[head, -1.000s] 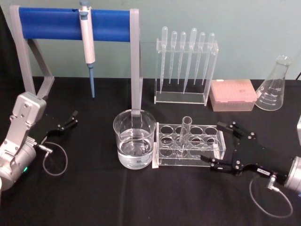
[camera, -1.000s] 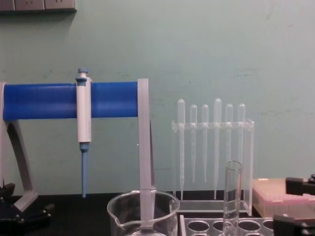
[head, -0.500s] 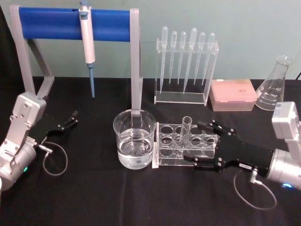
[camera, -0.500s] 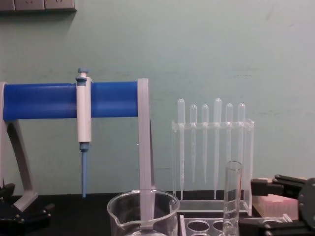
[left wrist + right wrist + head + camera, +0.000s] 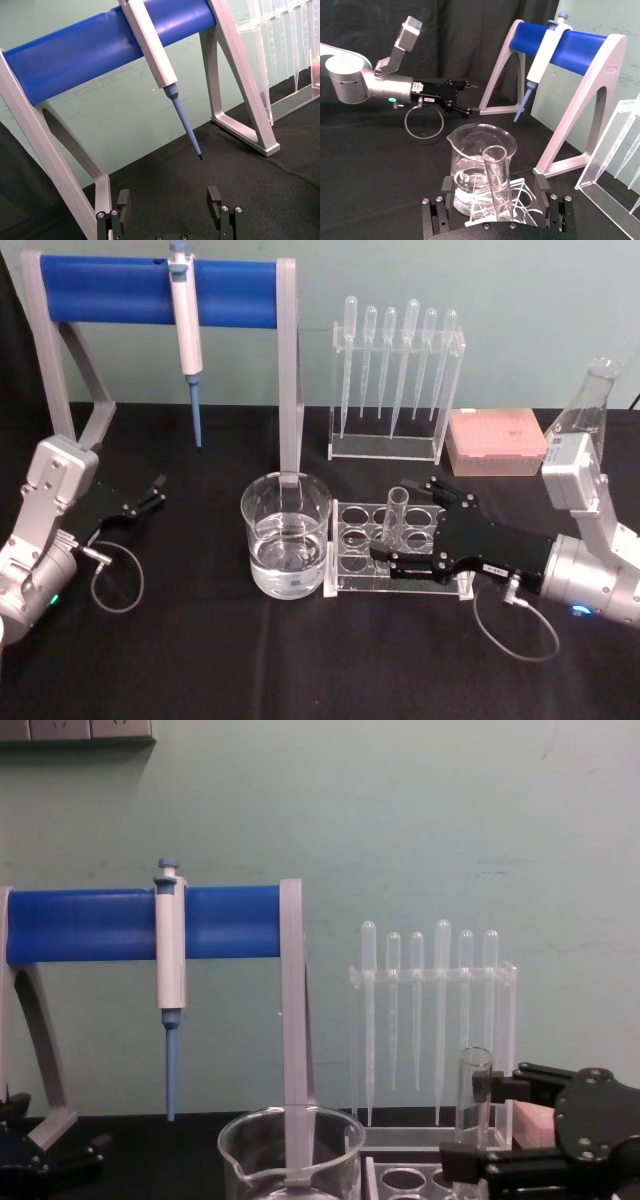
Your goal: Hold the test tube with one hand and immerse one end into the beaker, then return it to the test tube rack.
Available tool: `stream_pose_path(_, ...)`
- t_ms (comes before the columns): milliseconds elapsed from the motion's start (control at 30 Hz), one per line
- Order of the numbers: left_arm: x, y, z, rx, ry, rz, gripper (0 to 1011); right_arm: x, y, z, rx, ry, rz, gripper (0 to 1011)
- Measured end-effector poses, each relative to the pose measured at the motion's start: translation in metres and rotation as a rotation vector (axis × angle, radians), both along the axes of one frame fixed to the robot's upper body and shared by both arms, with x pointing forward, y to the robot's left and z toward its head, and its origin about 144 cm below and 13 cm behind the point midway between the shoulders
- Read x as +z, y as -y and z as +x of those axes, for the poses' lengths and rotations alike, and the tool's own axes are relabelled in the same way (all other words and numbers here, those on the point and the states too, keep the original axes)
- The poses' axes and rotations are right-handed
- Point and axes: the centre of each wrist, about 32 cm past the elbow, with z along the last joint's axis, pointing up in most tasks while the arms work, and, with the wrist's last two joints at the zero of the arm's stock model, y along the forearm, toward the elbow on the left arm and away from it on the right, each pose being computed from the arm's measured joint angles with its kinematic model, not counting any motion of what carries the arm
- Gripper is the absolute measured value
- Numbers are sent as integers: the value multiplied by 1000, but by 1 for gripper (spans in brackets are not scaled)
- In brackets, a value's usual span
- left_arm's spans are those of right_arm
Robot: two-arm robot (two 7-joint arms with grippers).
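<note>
Two jaws of my right pincer stand wide apart, one on each side of the test tube, gripping nothing: a gap shows between the glass and each jaw. The tube sits in the test tube rack, in a hole in the rack's left half, leaning a little, open rim well above the rack's top. My pincer reaches in over the rack's right end. Just beside the rack's left end stands the beaker, part full of clear liquid. Well left of the rack, my left pincer rests low over the worktop, jaws spread, empty. Behind the rack, a clear stand of pipettes.
</note>
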Motion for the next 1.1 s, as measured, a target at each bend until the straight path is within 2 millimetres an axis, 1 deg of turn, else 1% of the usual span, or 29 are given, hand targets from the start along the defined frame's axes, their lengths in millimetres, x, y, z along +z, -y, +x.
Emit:
stream_pose_path(333,0,0,0,0,0,0,1000,-1,-6,7,-28,-13,4,1002)
stream_pose_path(867,0,0,0,0,0,0,1000,-1,-6,7,-27,-10,4,1000)
stream_pose_path(967,0,0,0,0,0,0,1000,-1,-6,7,-27,-10,4,970)
stream_pose_path(1067,0,0,0,0,0,0,1000,0,-6,7,-27,-10,4,906)
stream_pose_path(1100,0,0,0,0,0,0,1000,0,-6,7,-27,-9,4,862)
